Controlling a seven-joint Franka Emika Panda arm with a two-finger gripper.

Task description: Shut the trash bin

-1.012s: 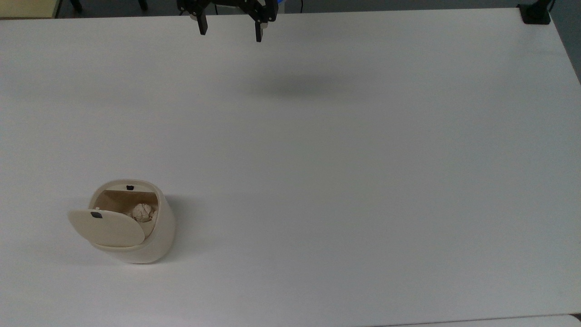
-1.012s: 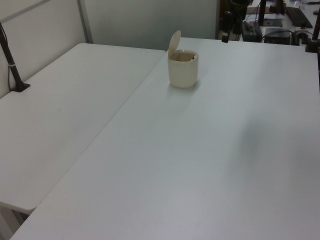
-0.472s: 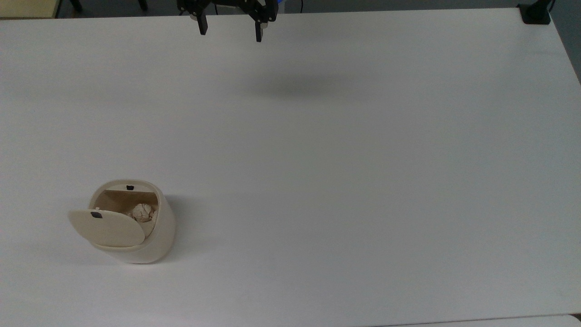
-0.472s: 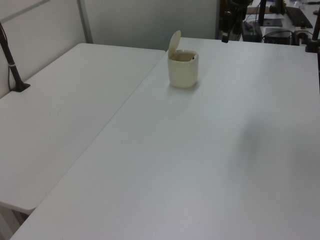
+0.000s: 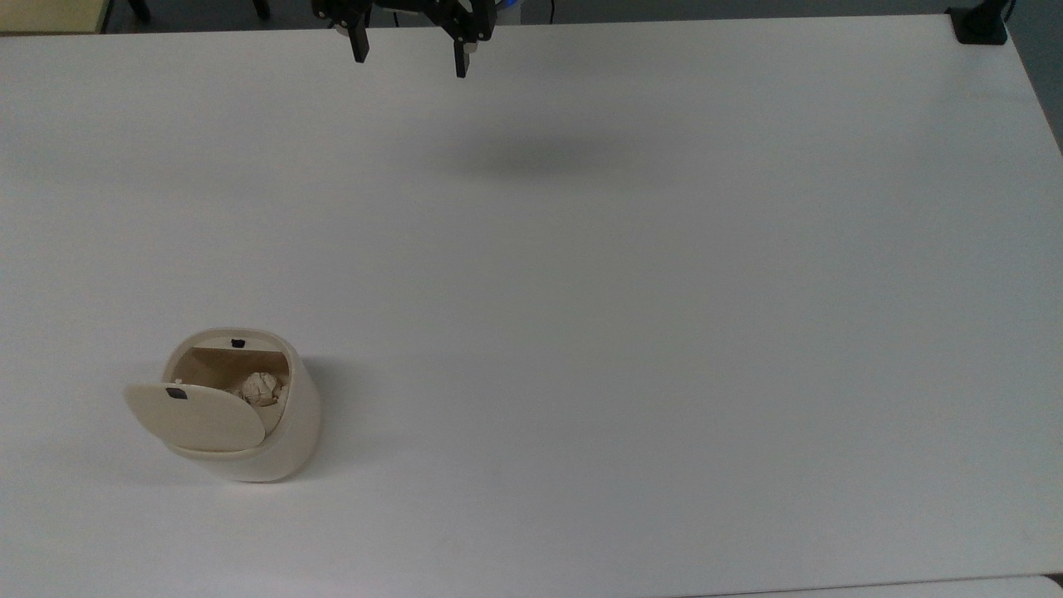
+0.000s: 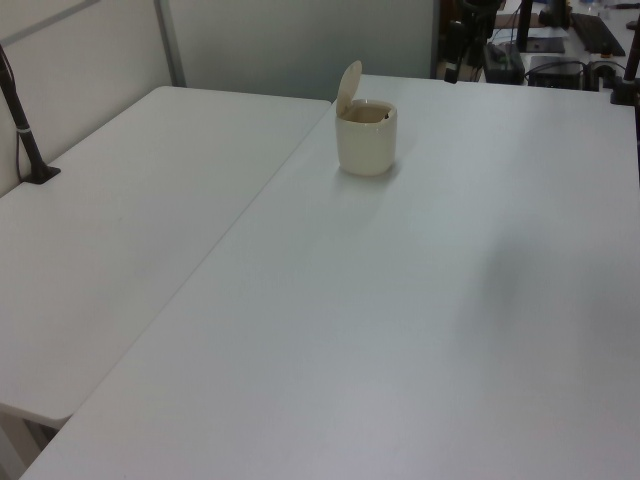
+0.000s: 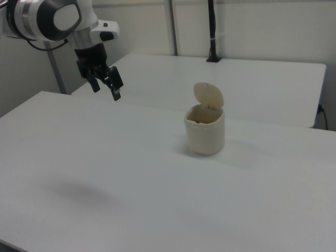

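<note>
Pincer (image 5: pixel 408 55) shifted left (top view's), open | trash bin (image 5: pixel 249 415) unclosed

The trash bin (image 5: pixel 249 432) (image 6: pixel 366 140) (image 7: pixel 205 132) was a small cream plastic tub with a rounded-square body, standing upright on the white table (image 5: pixel 631 316) near the top view's lower left corner. Its hinged flat lid (image 5: pixel 195 417) (image 7: pixel 208 96) stood raised and open, a small black tab near its edge. The tan interior held a crumpled wad of paper (image 5: pixel 259 388).
</note>
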